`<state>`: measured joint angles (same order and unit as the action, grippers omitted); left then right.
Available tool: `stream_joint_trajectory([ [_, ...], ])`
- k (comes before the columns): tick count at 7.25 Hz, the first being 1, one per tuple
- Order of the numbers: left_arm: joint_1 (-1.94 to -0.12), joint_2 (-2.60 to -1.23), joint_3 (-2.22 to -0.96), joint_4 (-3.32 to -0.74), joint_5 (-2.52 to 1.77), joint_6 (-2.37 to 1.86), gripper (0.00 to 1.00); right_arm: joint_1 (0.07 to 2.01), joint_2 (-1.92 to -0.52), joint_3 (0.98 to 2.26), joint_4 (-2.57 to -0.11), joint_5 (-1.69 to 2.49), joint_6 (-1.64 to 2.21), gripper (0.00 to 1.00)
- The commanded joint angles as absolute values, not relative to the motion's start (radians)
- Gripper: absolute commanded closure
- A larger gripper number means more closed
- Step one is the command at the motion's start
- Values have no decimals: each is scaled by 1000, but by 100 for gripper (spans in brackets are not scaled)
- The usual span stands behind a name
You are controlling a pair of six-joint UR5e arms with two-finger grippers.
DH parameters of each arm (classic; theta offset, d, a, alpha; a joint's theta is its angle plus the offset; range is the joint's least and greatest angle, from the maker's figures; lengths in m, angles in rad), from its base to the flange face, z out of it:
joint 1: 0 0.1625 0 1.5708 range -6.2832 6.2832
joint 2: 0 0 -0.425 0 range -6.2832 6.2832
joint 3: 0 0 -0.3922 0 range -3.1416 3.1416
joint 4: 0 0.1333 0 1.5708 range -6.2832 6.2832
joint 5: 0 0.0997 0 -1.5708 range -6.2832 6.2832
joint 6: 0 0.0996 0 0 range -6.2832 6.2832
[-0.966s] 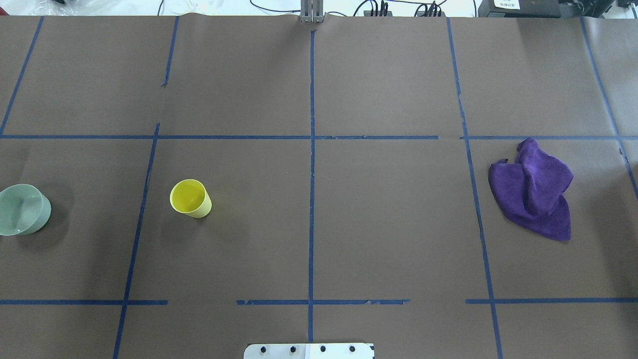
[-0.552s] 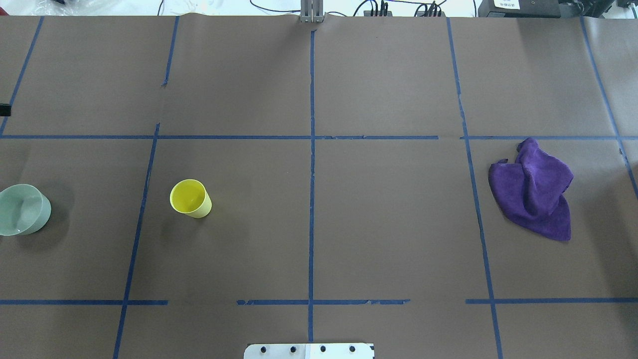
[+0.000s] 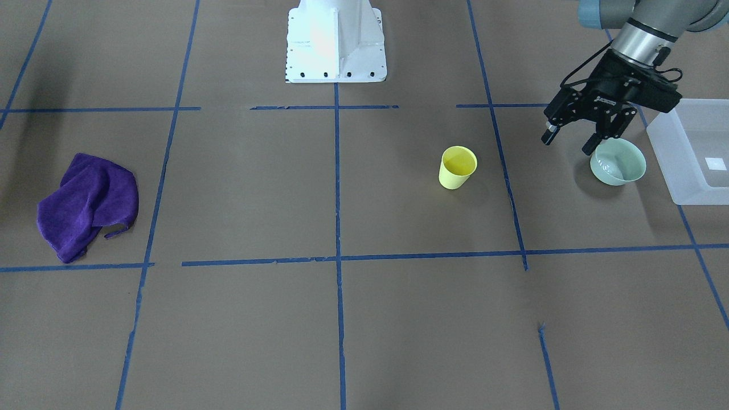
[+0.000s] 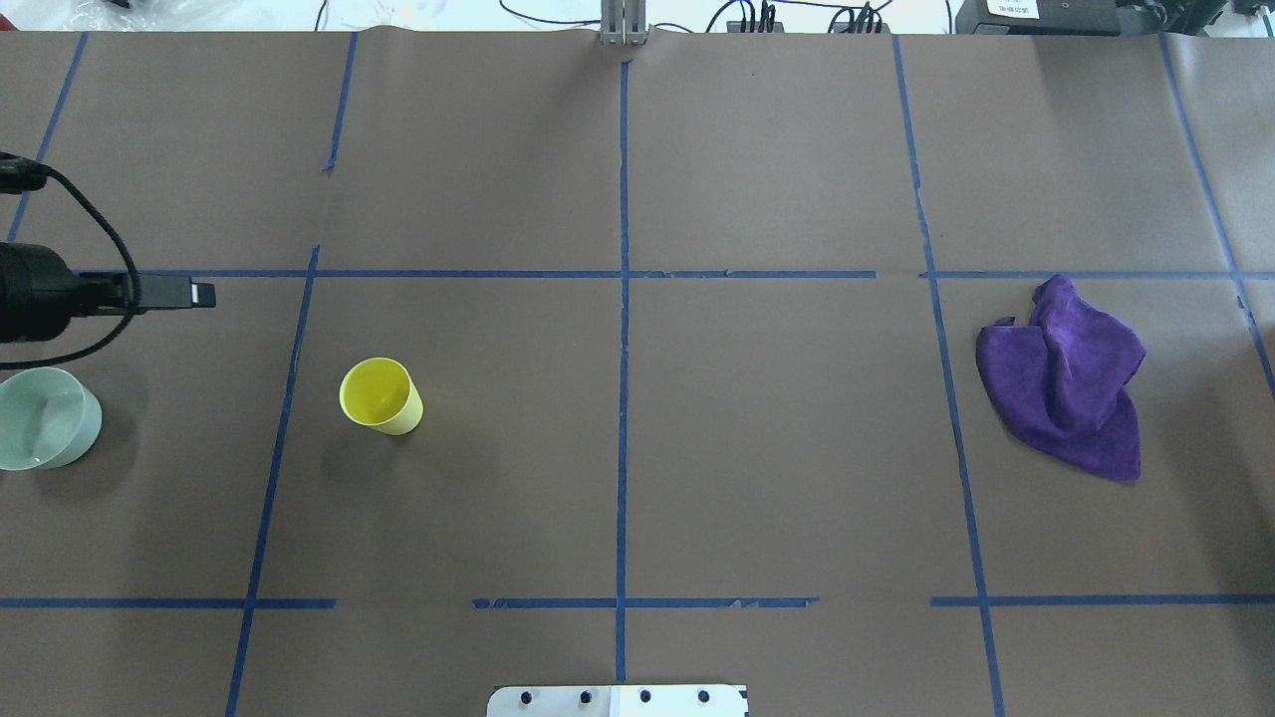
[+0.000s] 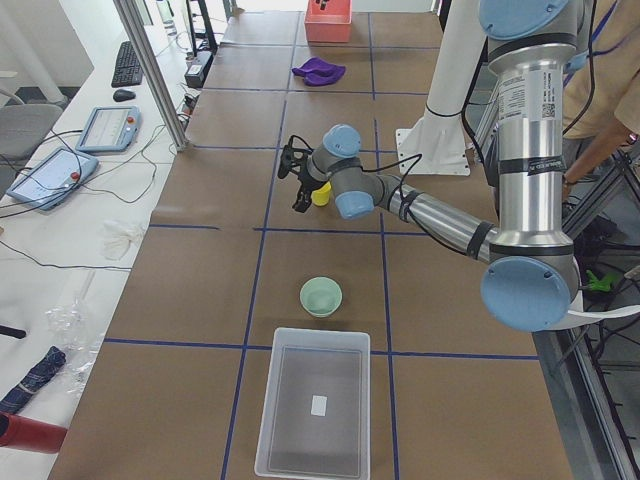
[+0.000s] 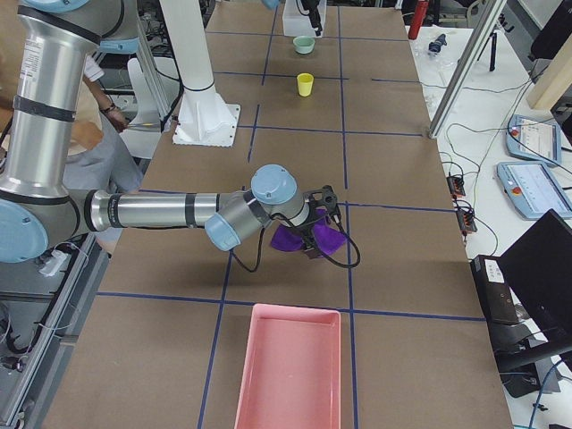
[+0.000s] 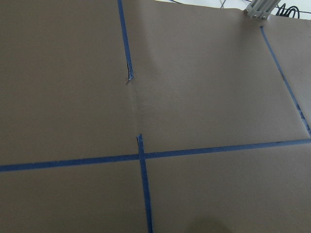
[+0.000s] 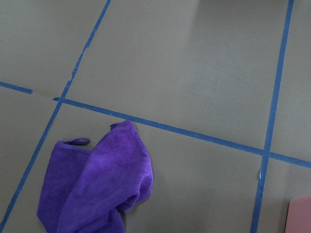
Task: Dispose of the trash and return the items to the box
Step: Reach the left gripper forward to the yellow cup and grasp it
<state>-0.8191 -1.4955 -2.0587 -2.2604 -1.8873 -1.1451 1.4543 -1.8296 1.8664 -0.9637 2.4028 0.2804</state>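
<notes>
The yellow cup [image 3: 457,167] stands upright on the brown table, also in the overhead view [image 4: 381,396]. The mint-green bowl [image 3: 618,162] stands upright beside the frosted box [image 3: 662,145], which has a white label on its bottom. The bowl shows at the overhead view's left edge [image 4: 45,418]. My left gripper [image 3: 569,142] is open and empty, raised above the table near the bowl, on the cup's side of it. Its fingers [image 4: 179,294] reach in from the overhead view's left edge. My right gripper [image 6: 322,228] hovers over the purple cloth [image 6: 290,239]; it is open.
The purple cloth [image 4: 1071,378] lies crumpled on the table's right side and fills the lower left of the right wrist view [image 8: 97,189]. A pink tray [image 6: 288,366] lies at the right end of the table. The robot's white base [image 3: 336,42] stands at the table's near edge.
My left gripper has come into the overhead view from the left edge and moved right, above the bowl. The cup, bowl and cloth have not moved.
</notes>
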Motion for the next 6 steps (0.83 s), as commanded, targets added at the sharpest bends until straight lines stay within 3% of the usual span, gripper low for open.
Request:
stream_joint_trajectory([
  [1, -616, -1617, -2074, -2068, -1704, -1408, 21, 1451, -1830, 1865, -963, 2396, 281, 0],
  [2, -571, -1706, -2047, -1958, -1671, -1457, 25, 1451, -1830, 1862, -963, 2393, 281, 0],
  [6, -511, -1733, -1948, -1956, -1644, -1474, 41, 1451, -1830, 1850, -963, 2376, 276, 0],
])
